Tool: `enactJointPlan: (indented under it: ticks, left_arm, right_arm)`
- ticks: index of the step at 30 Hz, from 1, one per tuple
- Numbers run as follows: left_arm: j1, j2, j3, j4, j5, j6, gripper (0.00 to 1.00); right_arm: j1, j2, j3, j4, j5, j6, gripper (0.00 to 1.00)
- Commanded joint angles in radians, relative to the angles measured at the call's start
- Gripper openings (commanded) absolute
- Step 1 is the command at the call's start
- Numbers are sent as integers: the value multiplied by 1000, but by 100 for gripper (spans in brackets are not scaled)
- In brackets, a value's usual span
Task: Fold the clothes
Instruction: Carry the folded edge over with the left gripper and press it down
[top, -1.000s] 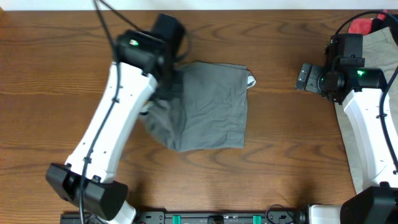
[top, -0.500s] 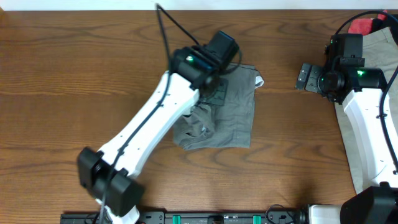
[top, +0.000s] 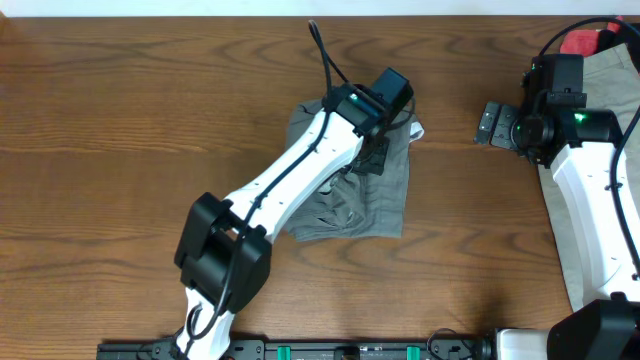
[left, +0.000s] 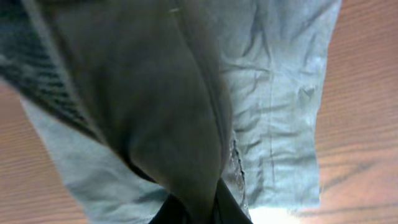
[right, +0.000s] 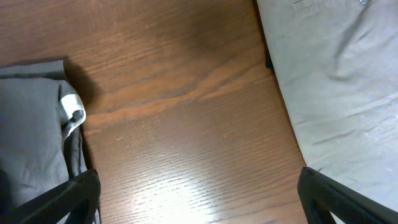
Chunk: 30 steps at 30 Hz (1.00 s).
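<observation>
Left side of the grey shorts (top: 388, 205) has been hauled across rightward by the left gripper (top: 373, 157), which is clamped on the cloth, so the fold looks half done. The right gripper (top: 489, 124) is parked spread apart by the right edge of the table (top: 100, 120).

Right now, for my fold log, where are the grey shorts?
Overhead, the grey shorts lie near the middle of the table, beneath the left jaws, which pinch a fold; the right jaws sit apart to their right.

Overhead looks straight down on the table (top: 120, 120); both wrist views, close, share the grey shorts (top: 388, 203).
</observation>
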Motion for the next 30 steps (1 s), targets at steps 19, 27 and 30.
enactJointPlan:
  ticks: [19, 27, 30]
  left_arm:
    - [2, -161, 0, -44, 13, -14, 95]
    - [2, -190, -6, -78, 13, -6, 96]
    - [2, -164, -26, -75, 13, -7, 95]
  right_arm:
    - [2, 2, 9, 1, 11, 2, 99]
    - [2, 2, 9, 1, 11, 2, 99]
    - [2, 2, 9, 1, 11, 2, 99]
